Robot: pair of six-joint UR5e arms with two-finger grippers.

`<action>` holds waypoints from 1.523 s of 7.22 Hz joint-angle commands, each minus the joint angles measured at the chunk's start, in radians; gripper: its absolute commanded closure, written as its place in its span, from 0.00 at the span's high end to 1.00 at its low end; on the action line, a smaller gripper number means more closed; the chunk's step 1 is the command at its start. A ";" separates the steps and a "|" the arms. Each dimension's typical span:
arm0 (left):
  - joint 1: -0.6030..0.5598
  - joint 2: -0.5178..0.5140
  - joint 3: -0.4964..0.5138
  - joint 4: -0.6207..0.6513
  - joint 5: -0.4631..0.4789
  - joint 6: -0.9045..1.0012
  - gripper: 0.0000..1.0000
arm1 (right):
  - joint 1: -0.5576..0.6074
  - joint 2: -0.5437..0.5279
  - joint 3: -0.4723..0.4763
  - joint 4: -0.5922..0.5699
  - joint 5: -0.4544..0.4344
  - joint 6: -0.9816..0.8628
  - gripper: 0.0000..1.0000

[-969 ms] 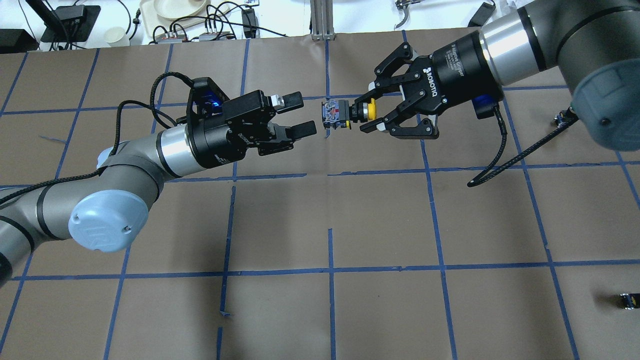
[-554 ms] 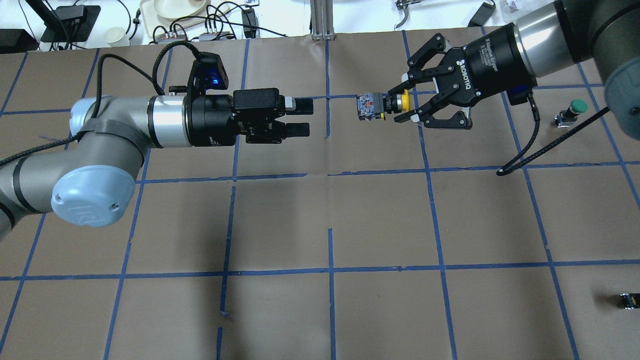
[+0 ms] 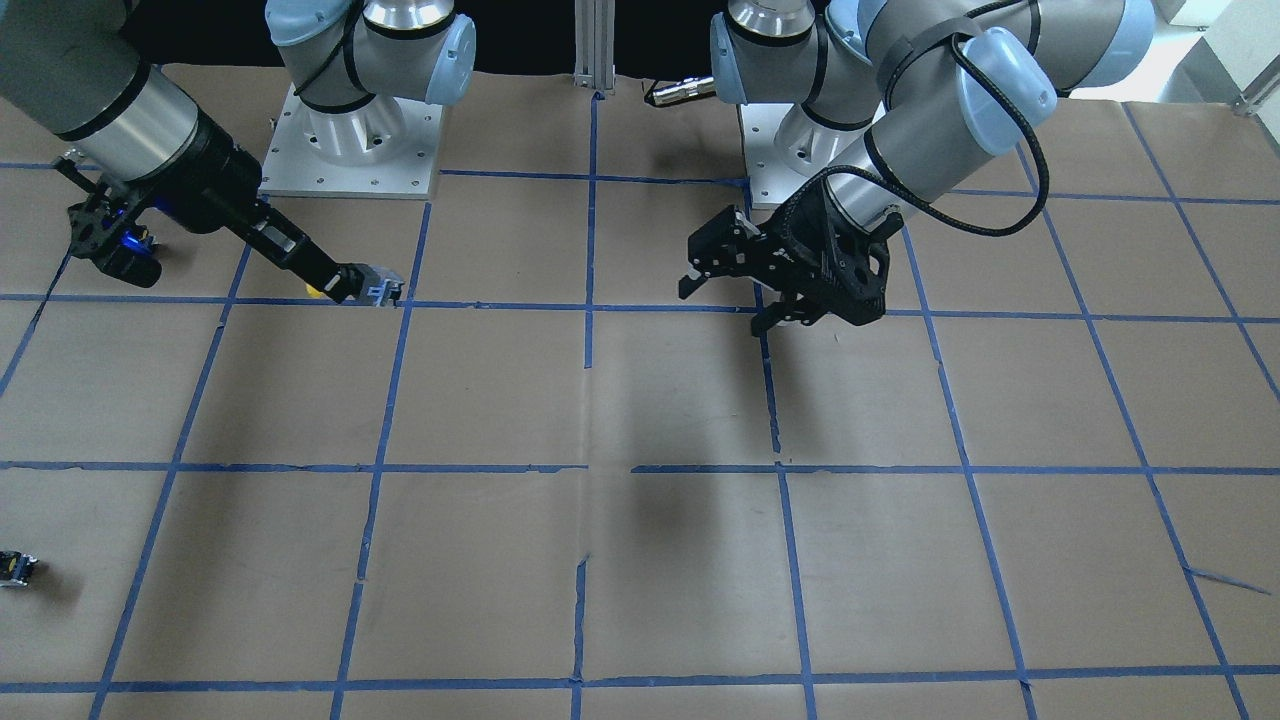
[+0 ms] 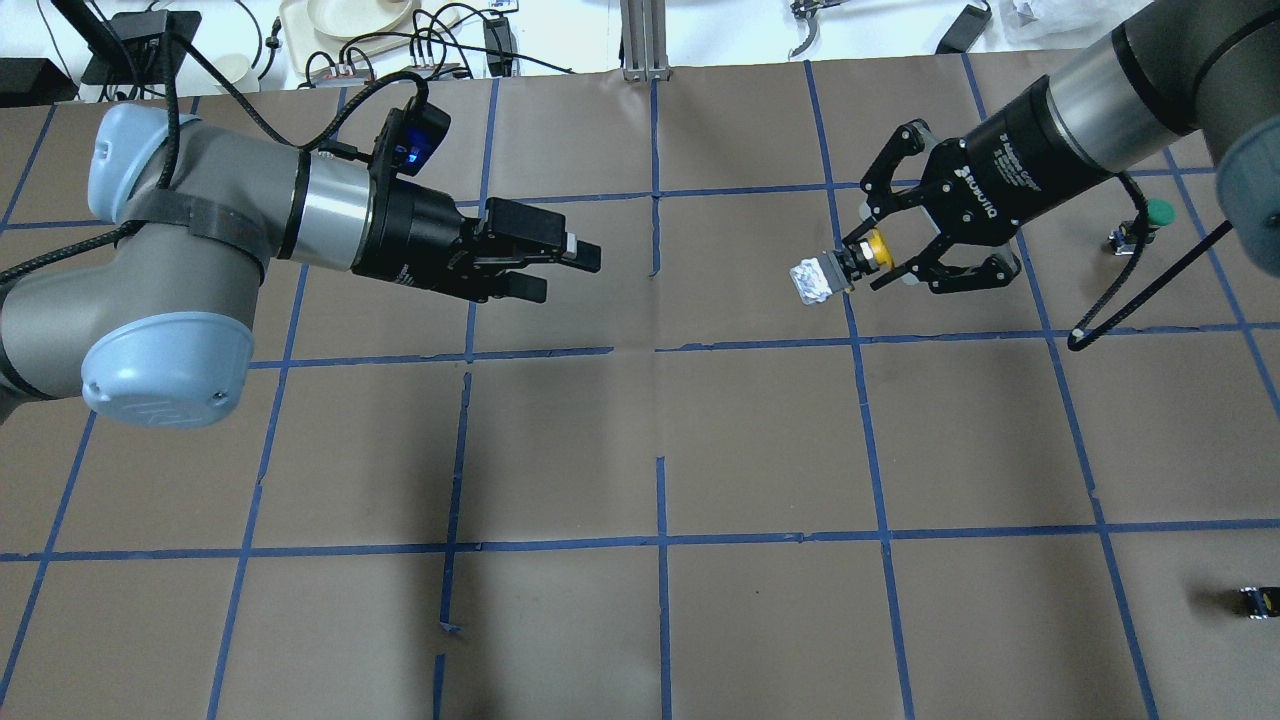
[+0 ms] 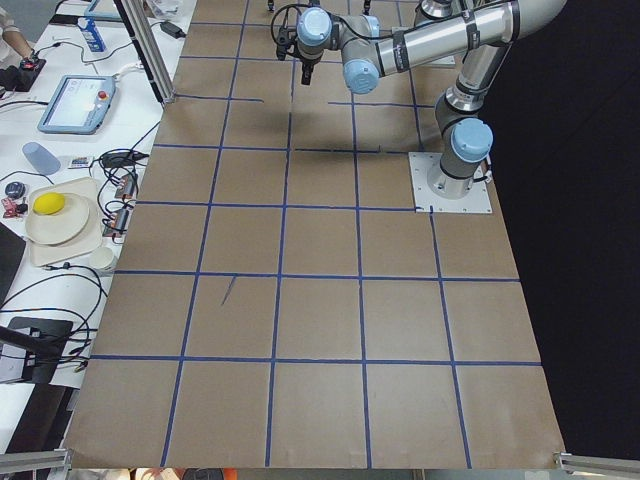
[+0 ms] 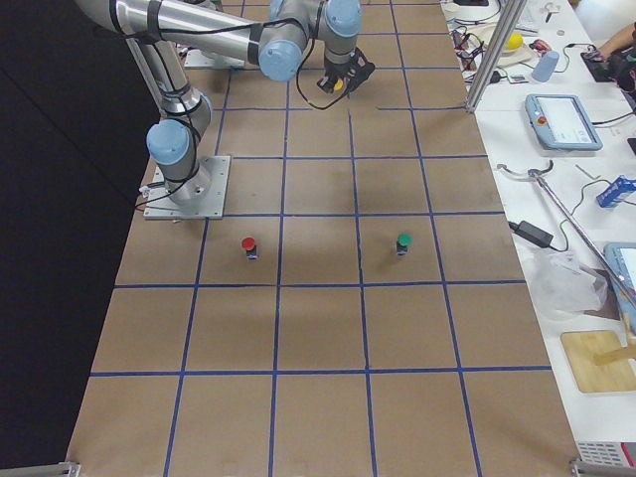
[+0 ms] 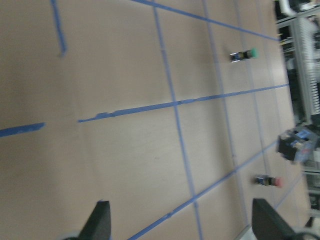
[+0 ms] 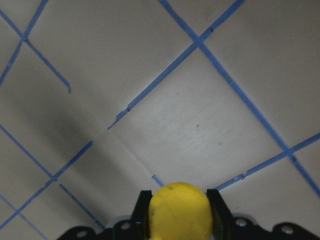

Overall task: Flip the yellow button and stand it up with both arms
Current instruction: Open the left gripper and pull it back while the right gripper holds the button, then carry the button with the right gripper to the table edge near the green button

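The yellow button (image 4: 838, 270) is gripped in the right tool (image 4: 866, 264), over the far right part of the worktop (image 4: 760, 440). The fingers are clamped on it just behind the yellow cap. The cap is turned in toward the tool's palm, and the grey block is pointed out past the fingertips and tilted downward, above a blue tape line. From the right wrist camera the cap is seen held snugly between the two black fingers (image 8: 216, 202).

The left tool (image 4: 570, 275) is held out over the left half, well apart from the button. Its fingers are spread and nothing is carried between them.

A green-capped button (image 4: 1150, 215) is seen standing upright further right, beside the right arm's cable. A red-capped button (image 6: 248, 244) is stood nearer the robot's base. The red-capped button's body (image 4: 1258, 600) is seen at the near right edge.
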 commanded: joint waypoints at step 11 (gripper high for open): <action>-0.132 0.006 0.328 -0.410 0.440 -0.129 1.00 | -0.564 0.209 0.427 -1.078 -0.193 -1.221 0.07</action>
